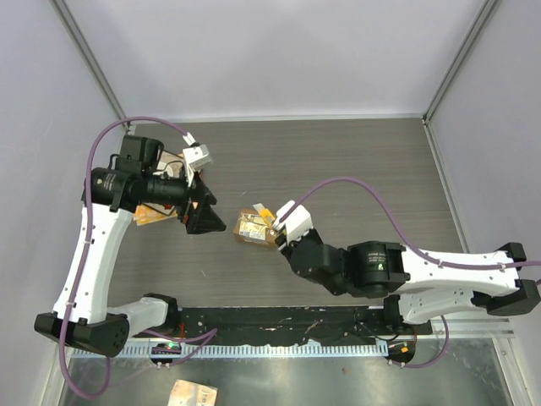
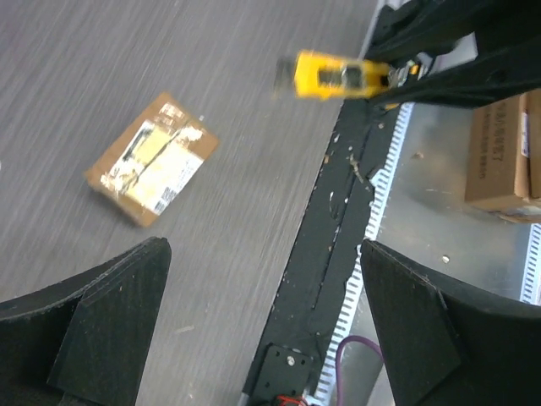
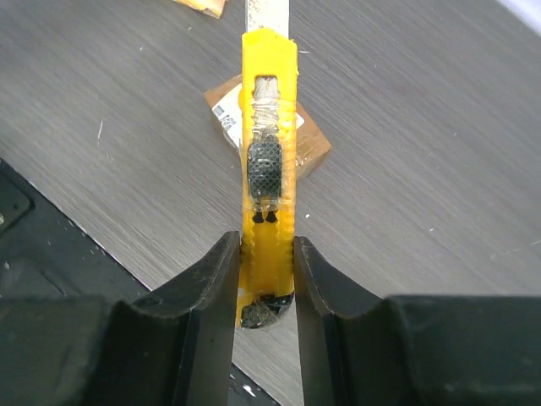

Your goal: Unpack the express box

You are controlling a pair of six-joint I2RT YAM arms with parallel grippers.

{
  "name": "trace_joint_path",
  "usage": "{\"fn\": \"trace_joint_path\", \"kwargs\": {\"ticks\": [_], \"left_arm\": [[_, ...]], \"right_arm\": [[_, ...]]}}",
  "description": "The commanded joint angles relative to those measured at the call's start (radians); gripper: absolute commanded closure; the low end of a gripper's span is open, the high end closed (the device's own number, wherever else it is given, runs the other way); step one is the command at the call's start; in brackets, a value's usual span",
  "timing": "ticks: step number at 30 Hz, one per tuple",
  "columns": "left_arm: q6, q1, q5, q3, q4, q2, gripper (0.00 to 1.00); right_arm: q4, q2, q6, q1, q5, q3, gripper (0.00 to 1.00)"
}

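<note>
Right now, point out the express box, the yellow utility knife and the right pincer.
express box [image 2: 152, 158], left wrist view, on its taped, labelled top.
yellow utility knife [image 3: 265, 167], right wrist view, on its black slider.
right pincer [image 3: 264, 254], right wrist view, midway between its fingertips.

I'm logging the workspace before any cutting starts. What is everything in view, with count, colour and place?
express box: one, brown with a white label, mid-table between the arms
utility knife: one, yellow, blade out, pointing at the box
flat card: one, brown and orange, left side of the table, mostly hidden under the left arm
cartons: two partly seen, brown, on the metal shelf past the near rail
table: one, grey wood-grain
left end effector: one, black, open and empty, left of the box
right end effector: one, black, shut on the utility knife
</note>
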Motion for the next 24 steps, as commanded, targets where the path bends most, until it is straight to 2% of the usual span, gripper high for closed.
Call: {"fn": "trace_joint_path", "kwargs": {"ticks": [1, 5, 9, 14, 18, 24], "left_arm": [[0.169, -0.007, 0.226, 0.067, -0.214, -0.002, 0.00], [0.216, -0.037, 0.257, 0.064, -0.263, 0.016, 0.00], [0.301, -0.051, 0.258, 0.061, -0.352, 0.044, 0.00], [0.324, -0.086, 0.261, 0.024, -0.366, 0.041, 0.00], [0.340, -0.131, 0.257, 0.009, -0.368, 0.035, 0.08], [0.320, -0.178, 0.257, 0.016, -0.368, 0.021, 0.09]], "right_arm": [[-0.205, 0.099, -0.093, 0.114, 0.112, 0.108, 0.99], [-0.278, 0.182, -0.121, 0.192, 0.254, 0.165, 0.99], [-0.262, 0.199, -0.184, 0.261, 0.305, 0.231, 0.99], [-0.248, 0.243, -0.293, 0.311, 0.285, 0.299, 0.99], [-0.273, 0.280, -0.343, 0.311, 0.276, 0.339, 0.99], [-0.308, 0.291, -0.387, 0.311, 0.296, 0.348, 0.99]]}}
